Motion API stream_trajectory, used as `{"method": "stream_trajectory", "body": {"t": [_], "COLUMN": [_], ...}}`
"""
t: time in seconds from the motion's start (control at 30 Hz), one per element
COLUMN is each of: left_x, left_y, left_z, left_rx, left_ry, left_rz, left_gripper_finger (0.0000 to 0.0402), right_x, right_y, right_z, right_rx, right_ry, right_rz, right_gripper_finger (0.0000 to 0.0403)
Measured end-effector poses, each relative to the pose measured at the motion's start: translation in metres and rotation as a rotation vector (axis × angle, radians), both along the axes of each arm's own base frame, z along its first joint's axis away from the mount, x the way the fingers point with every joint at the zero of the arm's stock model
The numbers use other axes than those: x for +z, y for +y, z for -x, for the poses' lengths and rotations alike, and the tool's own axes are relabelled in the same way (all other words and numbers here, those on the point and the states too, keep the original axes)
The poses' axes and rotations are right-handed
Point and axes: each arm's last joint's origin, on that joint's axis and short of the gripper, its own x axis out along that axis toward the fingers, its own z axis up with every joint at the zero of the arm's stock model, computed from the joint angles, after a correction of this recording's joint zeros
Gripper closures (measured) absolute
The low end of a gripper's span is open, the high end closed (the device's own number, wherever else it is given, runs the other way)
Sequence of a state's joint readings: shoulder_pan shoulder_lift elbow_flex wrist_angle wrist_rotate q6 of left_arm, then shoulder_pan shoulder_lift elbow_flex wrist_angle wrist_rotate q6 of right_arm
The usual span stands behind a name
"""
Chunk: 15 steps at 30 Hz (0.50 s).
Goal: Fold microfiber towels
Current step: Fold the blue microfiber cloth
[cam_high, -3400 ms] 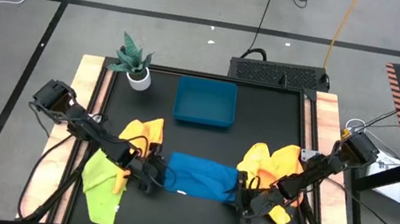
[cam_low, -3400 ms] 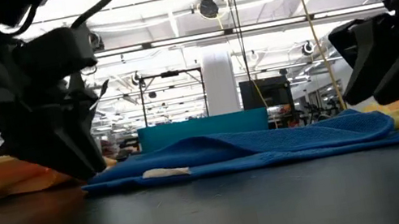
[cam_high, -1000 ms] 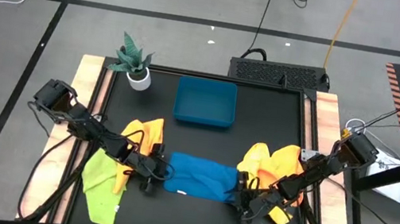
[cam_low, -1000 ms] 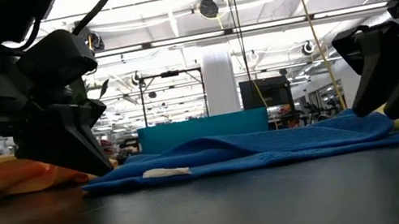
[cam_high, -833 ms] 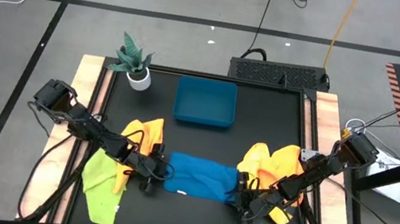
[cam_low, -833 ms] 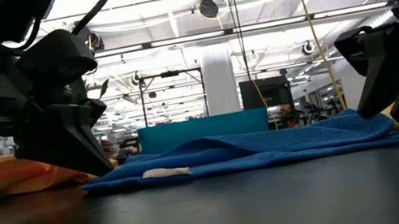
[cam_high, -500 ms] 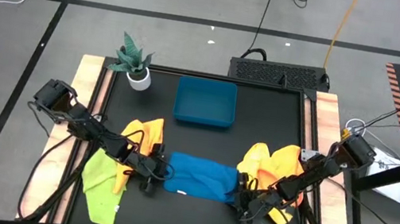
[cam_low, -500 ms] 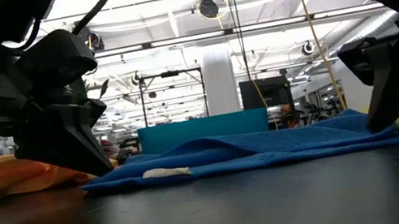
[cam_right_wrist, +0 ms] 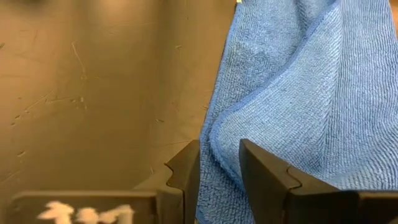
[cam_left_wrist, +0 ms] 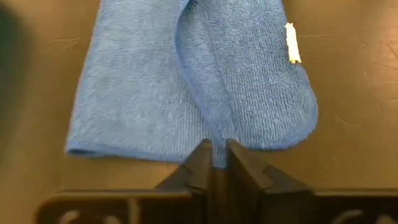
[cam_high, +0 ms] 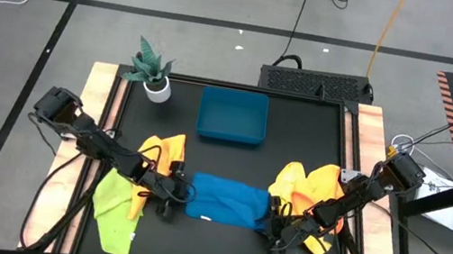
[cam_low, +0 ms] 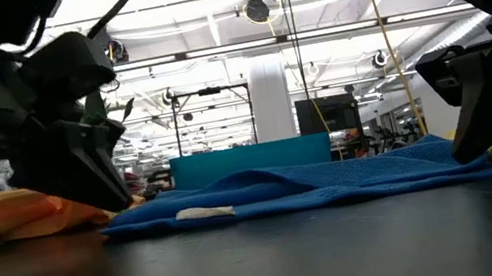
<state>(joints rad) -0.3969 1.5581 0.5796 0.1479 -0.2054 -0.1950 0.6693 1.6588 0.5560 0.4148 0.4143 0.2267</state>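
Observation:
A blue towel point(cam_high: 228, 200), folded into a long strip, lies flat on the black table point(cam_high: 230, 160) with a white tag point(cam_low: 203, 211) near its left end. My left gripper point(cam_high: 180, 195) is at that left end and is shut on it. My right gripper point(cam_high: 272, 231) is at the towel's right end, its fingers still open around the cloth. A yellow-orange towel point(cam_high: 162, 152) and a lime green towel point(cam_high: 114, 205) lie heaped by my left arm. Another yellow-orange towel point(cam_high: 308, 187) lies by my right arm. My left gripper pinches a raised ridge of cloth at the towel's left end edge point(cam_left_wrist: 216, 144) between its two fingers. It comes slanting down from the table's left. The towel stays lying on the table. My right gripper has the towel's right end between its two fingers, on a folded-over edge point(cam_right_wrist: 219, 155) of more than one layer. It comes slanting down from the table's right, and the cloth rests slack on the table.
A rigid blue tray point(cam_high: 233, 115) stands at the far middle of the table. A small potted plant point(cam_high: 152, 70) stands at the far left corner. Bare black tabletop lies between the tray and the towel, and along the near edge.
My right gripper has sunk a little onto the blue towel's right end. The towel lies as it did before.

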Motion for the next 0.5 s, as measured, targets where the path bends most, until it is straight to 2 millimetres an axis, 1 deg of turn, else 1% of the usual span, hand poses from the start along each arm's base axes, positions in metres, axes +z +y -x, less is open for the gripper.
{"method": "stream_trajectory", "body": {"t": [0.13, 0.23, 0.37, 0.5], "left_x": [0.011, 0.011, 0.002, -0.008], "left_y": [0.002, 0.002, 0.002, 0.001], "left_z": [0.003, 0.004, 0.002, -0.001], "left_rx": [0.026, 0.042, 0.075, 0.100], "left_ry": [-0.018, -0.010, 0.028, 0.043], "left_rz": [0.022, 0.037, 0.063, 0.079], "left_gripper_finger": [0.0281, 0.0246, 0.0213, 0.0194], "right_x": [0.000, 0.000, 0.000, 0.001], "right_y": [0.000, 0.000, 0.000, 0.001], "right_z": [0.000, 0.000, 0.000, -0.001], "right_rx": [0.000, 0.001, 0.002, 0.002], "right_ry": [-0.005, -0.006, -0.006, -0.012], "right_rz": [-0.004, -0.004, -0.003, -0.006], "right_gripper_finger": [0.0302, 0.0302, 0.0302, 0.0302]}}
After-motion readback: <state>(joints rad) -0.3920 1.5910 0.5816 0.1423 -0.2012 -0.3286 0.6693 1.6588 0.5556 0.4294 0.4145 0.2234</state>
